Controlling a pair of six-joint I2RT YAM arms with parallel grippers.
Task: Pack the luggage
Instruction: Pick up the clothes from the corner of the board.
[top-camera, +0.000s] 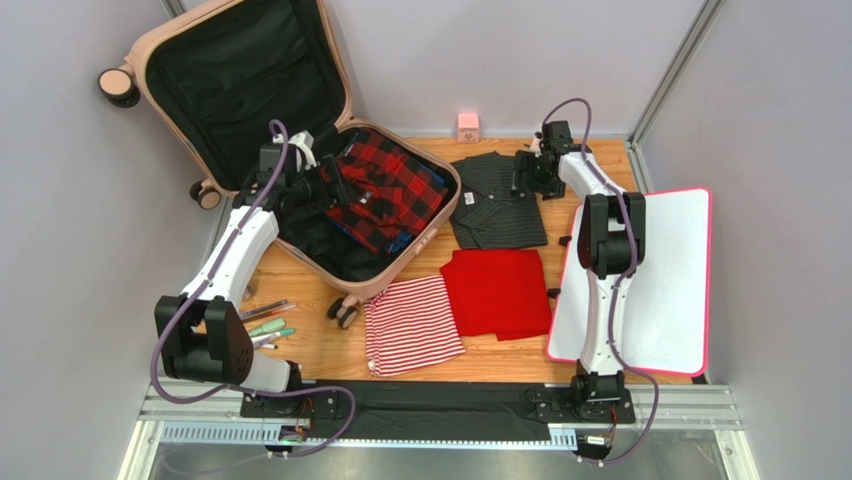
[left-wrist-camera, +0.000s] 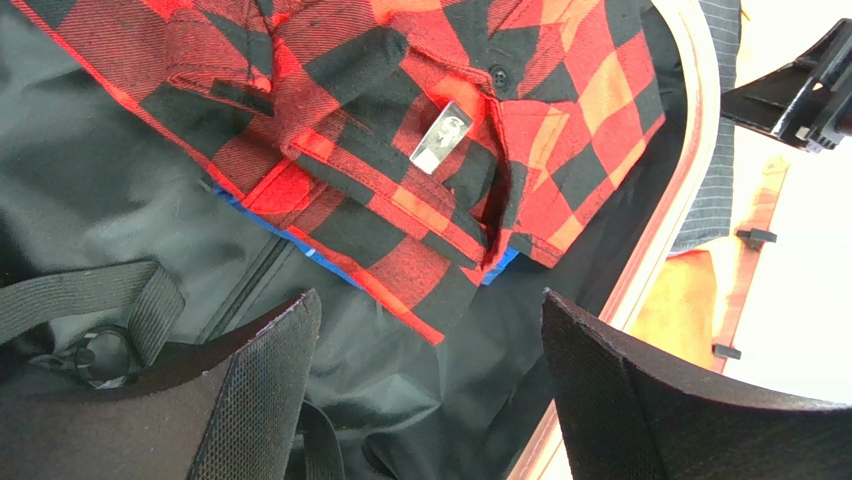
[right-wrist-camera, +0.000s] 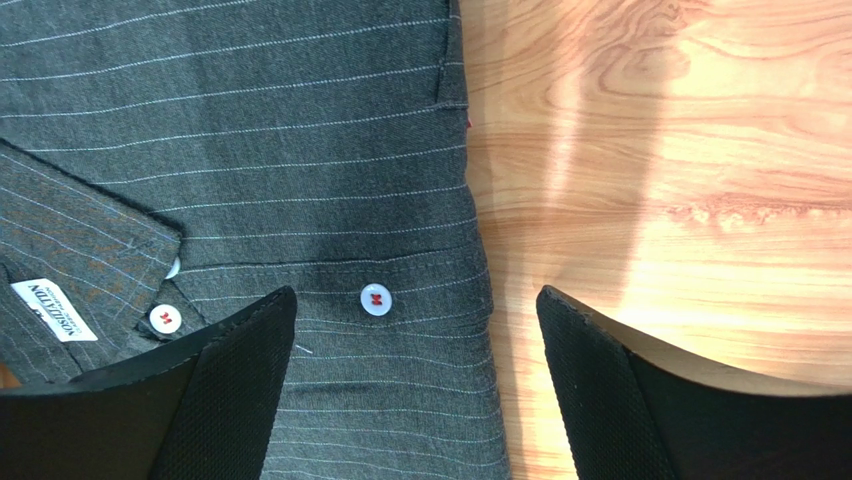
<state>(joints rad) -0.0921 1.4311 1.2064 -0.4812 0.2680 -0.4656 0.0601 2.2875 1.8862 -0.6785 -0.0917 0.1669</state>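
Closing the spread right fingers (right-wrist-camera: 220, 390) at the striped shirt (right-wrist-camera: 300, 150) edge, only its top layer may be caught

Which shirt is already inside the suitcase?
The red-and-black checked shirt; it lies in the open luggage. The grey pinstriped shirt, the plain red cloth and the red-and-white striped cloth lie outside on the wooden table.

Neck label (right-wrist-camera: 55, 310), grey striped shirt (right-wrist-camera: 300, 130): white, two lines of dark capitals, too small and skewed to read reliably.
Tag (left-wrist-camera: 440, 137), red checked shirt (left-wrist-camera: 330, 170): silver-grey, marking illegible.
Legible wording: none confirmed.
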